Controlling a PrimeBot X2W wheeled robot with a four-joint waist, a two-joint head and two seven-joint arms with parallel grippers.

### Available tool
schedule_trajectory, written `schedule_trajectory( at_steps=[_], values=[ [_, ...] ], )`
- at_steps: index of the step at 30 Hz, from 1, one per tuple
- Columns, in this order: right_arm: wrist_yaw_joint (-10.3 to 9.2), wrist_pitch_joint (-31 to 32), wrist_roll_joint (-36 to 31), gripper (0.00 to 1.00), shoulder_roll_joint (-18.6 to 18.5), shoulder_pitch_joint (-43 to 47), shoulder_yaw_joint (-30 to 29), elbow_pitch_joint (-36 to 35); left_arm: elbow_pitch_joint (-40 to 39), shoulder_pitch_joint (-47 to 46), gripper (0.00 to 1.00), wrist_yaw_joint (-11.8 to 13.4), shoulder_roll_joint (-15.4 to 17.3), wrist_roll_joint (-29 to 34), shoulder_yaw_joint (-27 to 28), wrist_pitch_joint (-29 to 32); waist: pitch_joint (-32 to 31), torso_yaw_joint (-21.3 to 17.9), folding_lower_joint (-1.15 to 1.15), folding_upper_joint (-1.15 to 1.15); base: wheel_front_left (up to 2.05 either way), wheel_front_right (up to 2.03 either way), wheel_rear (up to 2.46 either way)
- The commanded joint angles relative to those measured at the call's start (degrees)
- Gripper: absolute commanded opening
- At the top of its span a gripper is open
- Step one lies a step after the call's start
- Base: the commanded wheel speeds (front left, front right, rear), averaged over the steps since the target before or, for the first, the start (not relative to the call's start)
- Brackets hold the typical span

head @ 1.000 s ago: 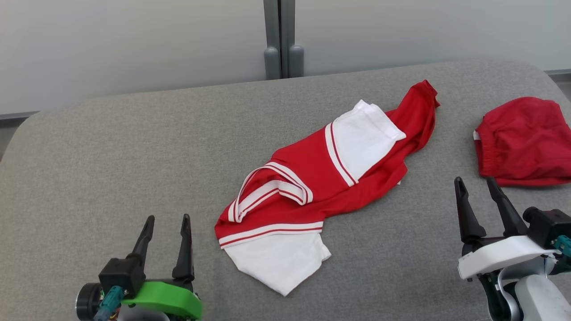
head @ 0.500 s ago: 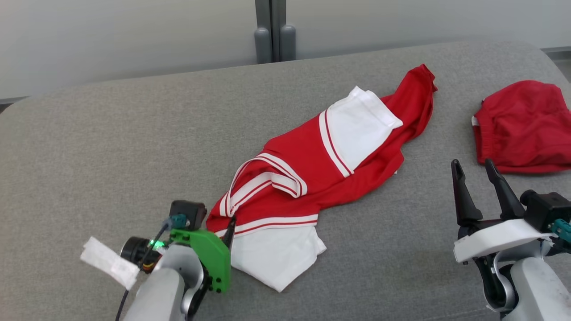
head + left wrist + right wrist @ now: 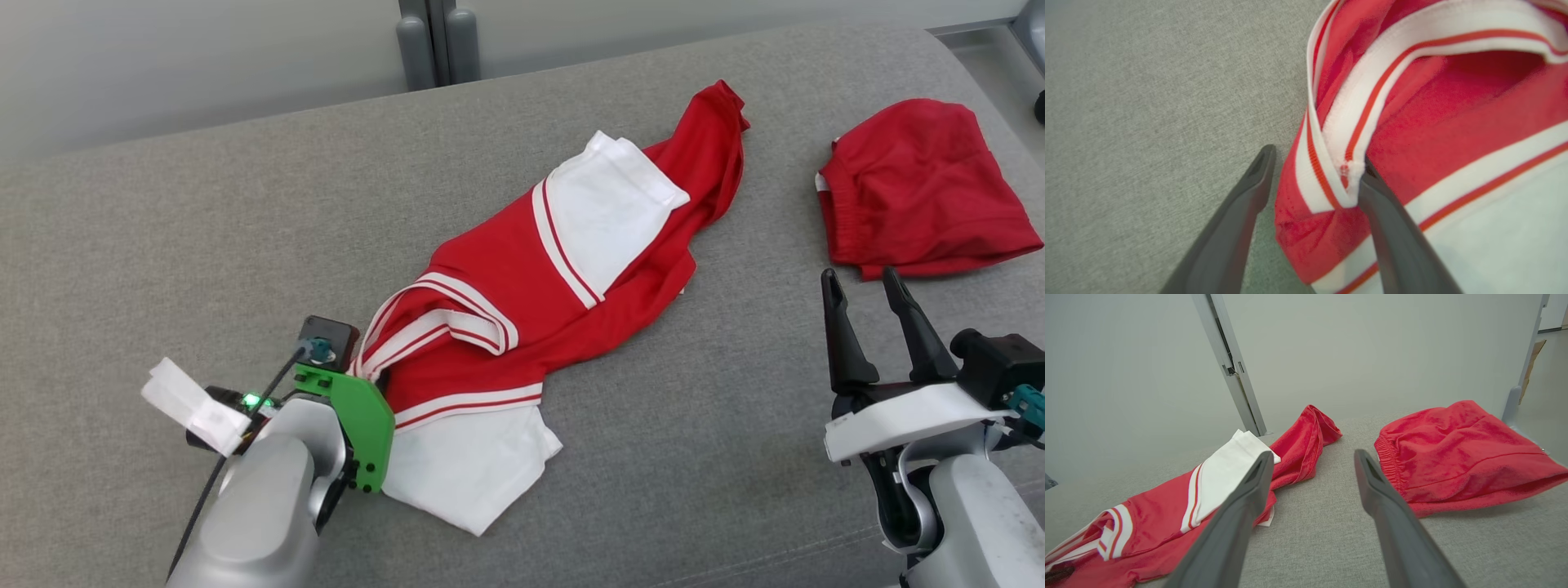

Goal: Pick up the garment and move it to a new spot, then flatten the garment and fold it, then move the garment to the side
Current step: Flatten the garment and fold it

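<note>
While the crumpled red-and-white shirt [image 3: 498,286] lies unlifted mid-way across the grey surface [image 3: 163,212], the left gripper [image 3: 1316,159] straddles its striped collar [image 3: 1372,94], fingers apart, not clamped; the right gripper [image 3: 859,282] hovers wide open nearby. Moving, flattening and folding all remain.

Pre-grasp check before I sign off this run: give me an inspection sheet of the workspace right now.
Surface: grey fabric-covered top, no stains seen.
Job's things: red and white shirt, crumpled, lying diagonally mid-surface, collar towards the left gripper.
Clutter: red shorts, bunched at the far right, apart from the shirt.
Grippers: left gripper open, fingers straddling the shirt's collar fold, one finger touching it; right gripper open, over bare surface near the shorts, holding nothing.
Cables: black cable at the left wrist; teal connectors on both wrists.
Surroundings: pale wall panels and a grey post behind.
</note>
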Motion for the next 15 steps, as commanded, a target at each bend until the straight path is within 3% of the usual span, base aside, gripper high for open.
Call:
schedule_trajectory(
  at_steps=[1,4,8,15],
  values=[
    [-0.06,-0.14,-0.07,1.0,0.12,0.05,-0.27,-0.28,0.4,-0.96,0.0,0.25,0.34,-1.11,1.06,-0.33,-0.25,0.1,0.0,0.0,0.0,0.0,0.0],
    [-0.06,-0.14,-0.32,1.0,0.19,0.14,-0.39,-0.5,-0.21,-1.54,0.0,-0.4,0.51,-5.12,3.86,-0.48,-0.52,0.46,0.0,0.0,0.0,0.0,0.0],
    [-0.06,-0.15,-0.4,1.0,0.09,-0.07,-0.5,-0.67,-1.46,-2.11,0.0,-0.93,3.9,-10.69,8.09,1.62,-0.45,0.86,0.0,0.0,0.0,0.0,0.0],
    [-0.06,-0.14,0.0,1.0,-0.04,-1.34,0.21,-0.83,-0.66,-3.5,0.0,-1.37,8.11,-24.77,17.0,9.19,0.7,0.45,0.0,0.0,0.0,0.0,0.0]
  ],
)
